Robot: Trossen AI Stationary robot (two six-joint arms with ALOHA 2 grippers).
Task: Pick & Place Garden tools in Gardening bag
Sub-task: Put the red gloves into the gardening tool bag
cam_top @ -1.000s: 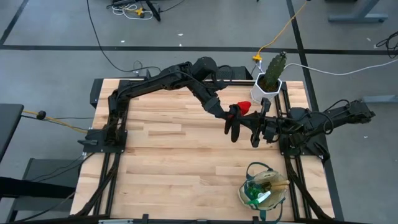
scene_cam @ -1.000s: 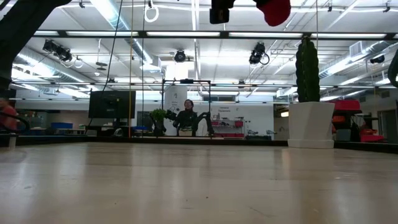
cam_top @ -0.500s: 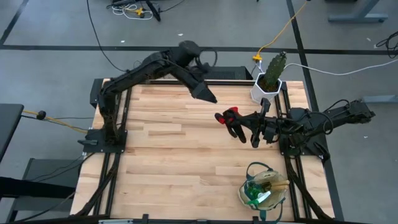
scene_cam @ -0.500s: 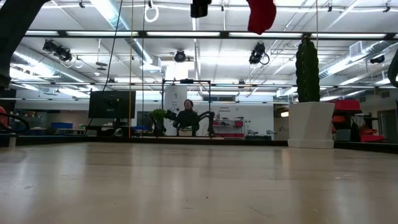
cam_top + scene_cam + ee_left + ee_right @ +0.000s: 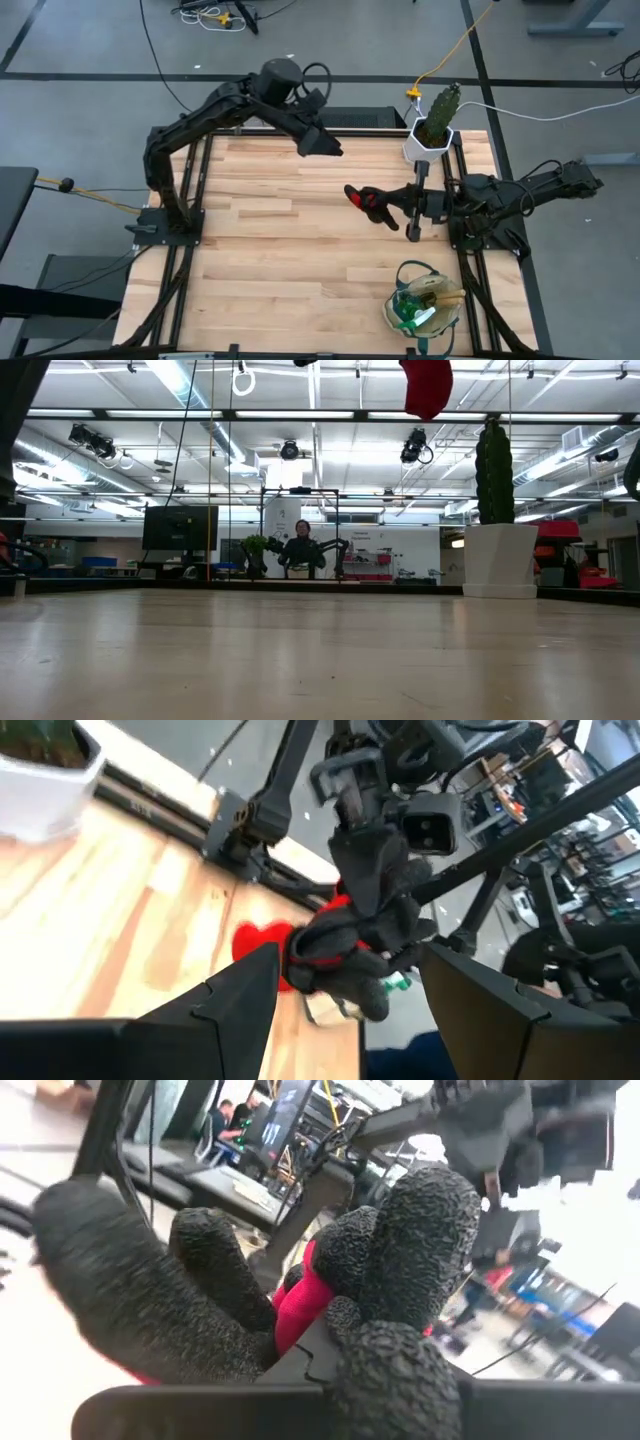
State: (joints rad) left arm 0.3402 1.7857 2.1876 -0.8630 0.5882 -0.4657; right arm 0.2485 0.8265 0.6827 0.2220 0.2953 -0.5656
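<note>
The right gripper (image 5: 385, 200) is clamped on the red-and-black gloves (image 5: 367, 198), held in the air above mid-table with bare wood all round. The left gripper (image 5: 328, 148), fingers apart and empty, hangs at eleven o'clock from them, near the far edge. The gardening bag (image 5: 425, 307) sits at five o'clock, against the near right edge.

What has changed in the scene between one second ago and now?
The left gripper, jaws open, drew back from the red-and-black gloves toward the table's far edge. The right gripper keeps the gloves, held above the table. The gardening bag and the cactus stayed in place.
</note>
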